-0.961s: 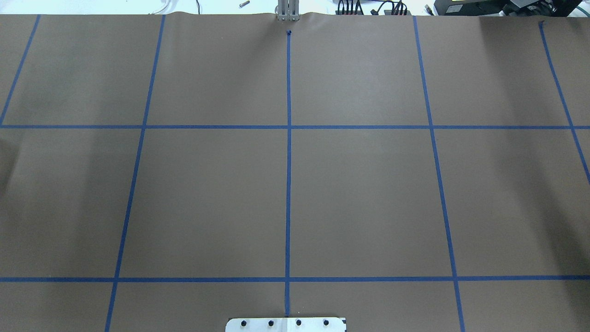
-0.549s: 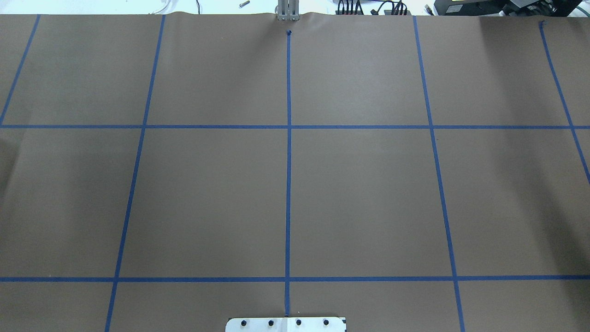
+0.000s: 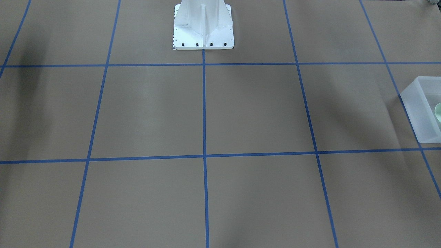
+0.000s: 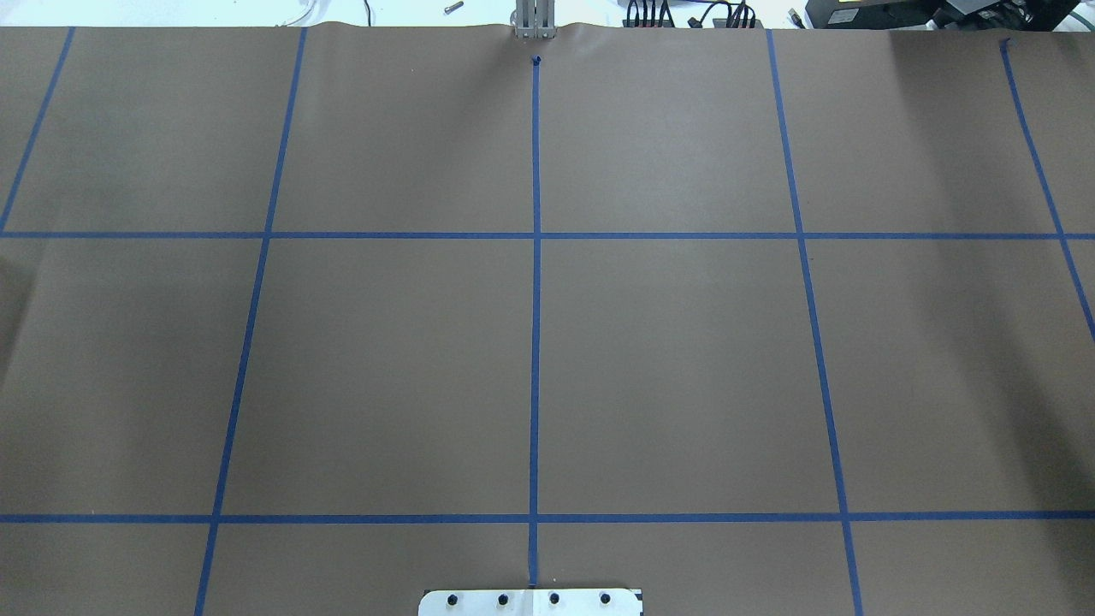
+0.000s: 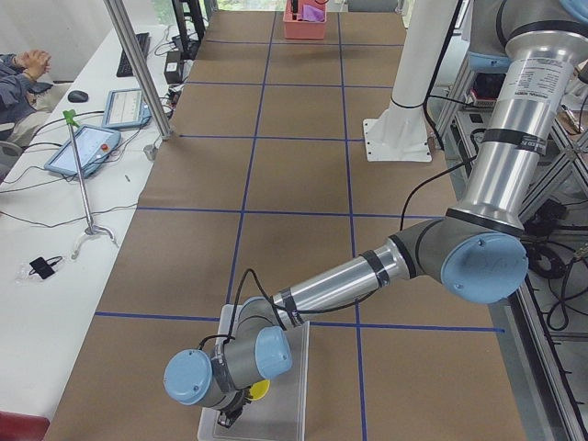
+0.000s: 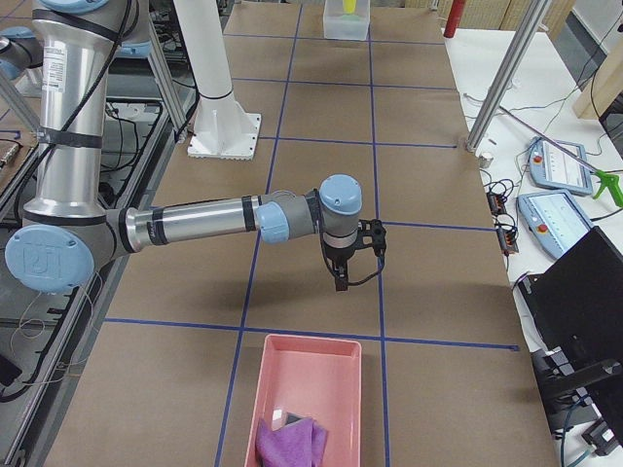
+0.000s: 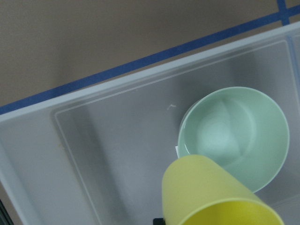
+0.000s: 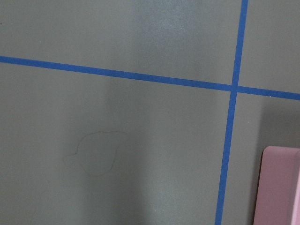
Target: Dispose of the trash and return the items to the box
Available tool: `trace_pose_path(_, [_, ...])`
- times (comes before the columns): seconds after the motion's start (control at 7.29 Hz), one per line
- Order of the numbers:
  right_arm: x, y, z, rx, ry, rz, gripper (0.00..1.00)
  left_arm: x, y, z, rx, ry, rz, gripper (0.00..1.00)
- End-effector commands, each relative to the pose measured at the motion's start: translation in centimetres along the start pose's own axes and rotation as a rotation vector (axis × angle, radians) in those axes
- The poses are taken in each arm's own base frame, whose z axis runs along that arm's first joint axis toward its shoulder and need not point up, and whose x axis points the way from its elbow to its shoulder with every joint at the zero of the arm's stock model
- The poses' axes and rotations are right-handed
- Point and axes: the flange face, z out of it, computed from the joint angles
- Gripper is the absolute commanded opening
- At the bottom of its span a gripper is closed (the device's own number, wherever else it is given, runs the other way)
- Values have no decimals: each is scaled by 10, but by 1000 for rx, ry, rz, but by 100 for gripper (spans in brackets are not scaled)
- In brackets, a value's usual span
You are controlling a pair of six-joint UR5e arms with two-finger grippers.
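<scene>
The frosted-white box (image 7: 93, 154) lies under my left wrist; it also shows at the right edge of the front view (image 3: 418, 106) and at the bottom of the left side view (image 5: 280, 404). The pale green bowl (image 7: 239, 126) sits inside it. A yellow cup (image 7: 211, 192) hangs close under the left wrist camera, over the bowl's near edge, and looks held. My left gripper (image 5: 231, 415) is above the box. My right gripper (image 6: 358, 270) hangs above bare table, beyond the pink bin (image 6: 307, 394); it is open.
The pink bin holds a purple cloth (image 6: 292, 443) and a small dark scrap, and its corner shows in the right wrist view (image 8: 281, 187). The white robot base (image 3: 203, 27) stands at the table's robot side. Operator tablets (image 6: 560, 165) lie off the paper.
</scene>
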Motion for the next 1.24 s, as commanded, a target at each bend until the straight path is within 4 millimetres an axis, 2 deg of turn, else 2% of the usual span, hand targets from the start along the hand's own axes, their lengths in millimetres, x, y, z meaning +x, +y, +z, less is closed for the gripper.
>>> trace_pose_path(0.0, [1,1,1,-2,0,1,100,-14,0,4,-14,-27,-21,0])
trace_pose_path(0.55, [0,1,3,-5,3,0,100,-26,-5,12,-26,-18,-53,0])
trace_pose_path(1.1, [0,1,3,-5,2,0,100,-28,-2,18,-19,-25,-47,0])
